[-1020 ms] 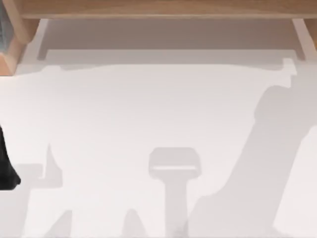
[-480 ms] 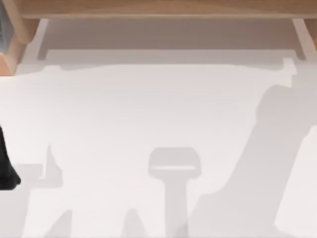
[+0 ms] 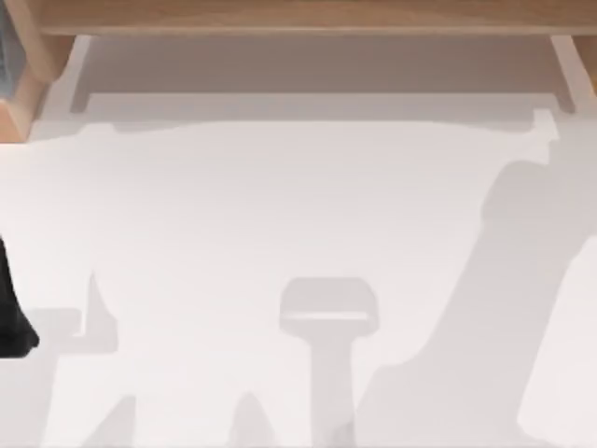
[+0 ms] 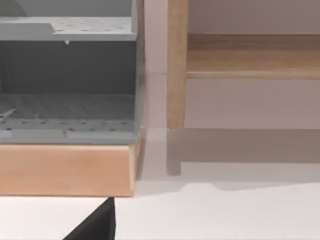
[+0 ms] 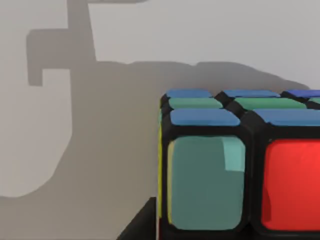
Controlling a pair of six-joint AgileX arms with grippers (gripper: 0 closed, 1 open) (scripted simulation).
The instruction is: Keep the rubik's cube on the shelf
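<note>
From above, the shelf (image 3: pixel 308 17) spans the far edge of the white table (image 3: pixel 280 205); my left arm (image 3: pixel 11 313) sits parked at the left edge. My left wrist view faces a shelf post and a grey rack (image 4: pixel 67 75) on a wooden base. My right wrist view has the cube (image 5: pixel 240 165) close up; I cannot tell how my jaws stand around it.

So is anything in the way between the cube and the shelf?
Nothing visible blocks it. The cube sits close in the right wrist view, with only pale table behind it. In the top view the white table in front of the shelf shows just shadows.
</note>
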